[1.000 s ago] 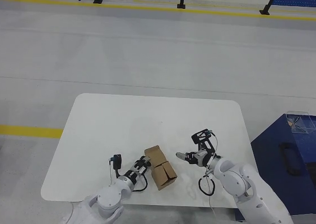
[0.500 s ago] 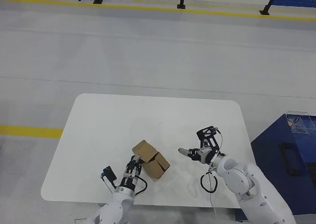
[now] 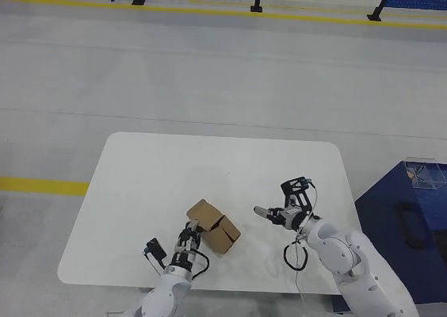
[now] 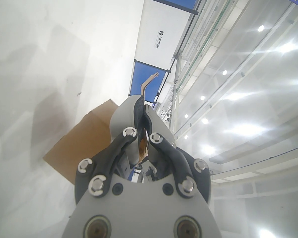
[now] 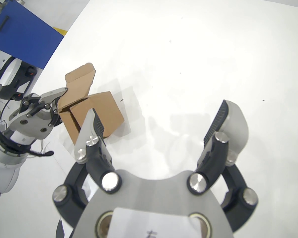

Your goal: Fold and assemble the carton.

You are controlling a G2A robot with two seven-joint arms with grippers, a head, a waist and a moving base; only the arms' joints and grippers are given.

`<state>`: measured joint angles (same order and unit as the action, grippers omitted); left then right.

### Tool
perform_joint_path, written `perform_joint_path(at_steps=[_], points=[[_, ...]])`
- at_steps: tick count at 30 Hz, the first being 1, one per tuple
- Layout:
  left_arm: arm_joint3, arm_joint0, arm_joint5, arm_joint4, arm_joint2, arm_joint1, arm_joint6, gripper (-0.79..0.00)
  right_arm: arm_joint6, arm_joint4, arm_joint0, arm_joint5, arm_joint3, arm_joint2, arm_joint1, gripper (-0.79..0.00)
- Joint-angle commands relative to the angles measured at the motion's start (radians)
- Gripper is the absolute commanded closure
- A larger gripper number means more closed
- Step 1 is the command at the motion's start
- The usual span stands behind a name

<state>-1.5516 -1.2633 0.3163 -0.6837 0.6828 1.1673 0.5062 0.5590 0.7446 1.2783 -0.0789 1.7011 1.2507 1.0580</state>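
Brown carton (image 3: 213, 225) part-folded, on side, 1 flap (image 5: 80, 80) up; L hand (image 3: 192, 231) tight on flap; R hand (image 5: 159, 110) spread

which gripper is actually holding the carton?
The left gripper: its fingers are shut on a flap of the carton. The right gripper is open and apart from the carton, above the table.
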Motion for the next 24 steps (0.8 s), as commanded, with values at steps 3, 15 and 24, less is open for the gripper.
perform_joint_path(at_steps=[3, 15, 24], points=[[-0.057, -0.047, 0.081, -0.095, -0.023, 0.041, 0.169, 0.000, 0.016, -0.042, -0.001, -0.004, -0.013, 0.032, -0.001, -0.785], [0.216, -0.011, 0.443, 0.076, -0.130, 0.187, 0.305, 0.000, 0.031, -0.024, 0.000, -0.030, -0.035, 0.037, -0.001, -0.785], [0.314, -0.005, 0.441, 0.093, -0.132, 0.259, 0.313, -0.489, 0.030, -0.002, 0.004, -0.030, -0.038, 0.028, 0.002, -0.785]])
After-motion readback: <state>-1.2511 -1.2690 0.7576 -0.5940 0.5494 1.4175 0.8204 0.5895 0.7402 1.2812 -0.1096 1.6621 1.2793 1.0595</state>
